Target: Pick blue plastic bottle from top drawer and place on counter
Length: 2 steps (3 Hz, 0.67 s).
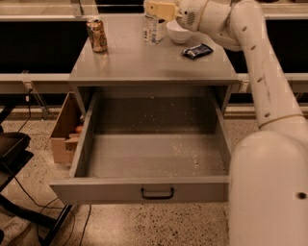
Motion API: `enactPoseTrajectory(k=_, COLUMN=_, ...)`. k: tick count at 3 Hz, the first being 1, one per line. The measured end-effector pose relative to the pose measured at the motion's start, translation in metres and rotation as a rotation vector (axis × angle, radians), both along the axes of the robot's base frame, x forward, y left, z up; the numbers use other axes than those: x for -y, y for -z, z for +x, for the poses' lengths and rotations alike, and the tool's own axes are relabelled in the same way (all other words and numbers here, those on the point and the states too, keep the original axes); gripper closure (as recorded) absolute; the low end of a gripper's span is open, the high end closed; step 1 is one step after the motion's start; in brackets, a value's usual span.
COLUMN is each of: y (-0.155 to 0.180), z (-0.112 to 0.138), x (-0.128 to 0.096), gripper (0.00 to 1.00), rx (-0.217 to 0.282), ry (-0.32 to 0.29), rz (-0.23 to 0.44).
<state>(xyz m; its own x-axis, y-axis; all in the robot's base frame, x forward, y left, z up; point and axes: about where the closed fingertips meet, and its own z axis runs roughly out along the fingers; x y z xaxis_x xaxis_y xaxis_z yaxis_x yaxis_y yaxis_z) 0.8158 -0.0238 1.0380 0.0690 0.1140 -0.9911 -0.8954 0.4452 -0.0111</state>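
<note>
The blue plastic bottle (154, 30), clear with a white label, is held upright above the back middle of the counter (144, 62). My gripper (160, 9) is shut around the bottle's upper body, with the cap out of view above. My white arm (262, 72) reaches in from the right. The top drawer (101, 190) is pulled fully out below the counter. Its speckled floor holds nothing, and the dark bar handle (157, 193) is on the front panel.
A brown-gold can (97, 34) stands at the counter's back left. A white bowl (179, 32) sits just right of the bottle, and a dark packet (197, 50) lies further right. A cardboard box (65, 132) and a black stand (12, 149) are on the floor at left.
</note>
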Motion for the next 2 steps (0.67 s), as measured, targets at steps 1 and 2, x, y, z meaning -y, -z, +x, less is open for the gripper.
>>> enactPoseTrajectory(k=1, y=0.017, z=0.033, x=-0.018, gripper=1.00, rx=-0.030, ry=0.045, rz=-0.073)
enactPoseTrajectory(k=2, y=0.043, z=0.056, x=-0.022, gripper=1.00, rx=-0.061, ry=0.080, rz=-0.114)
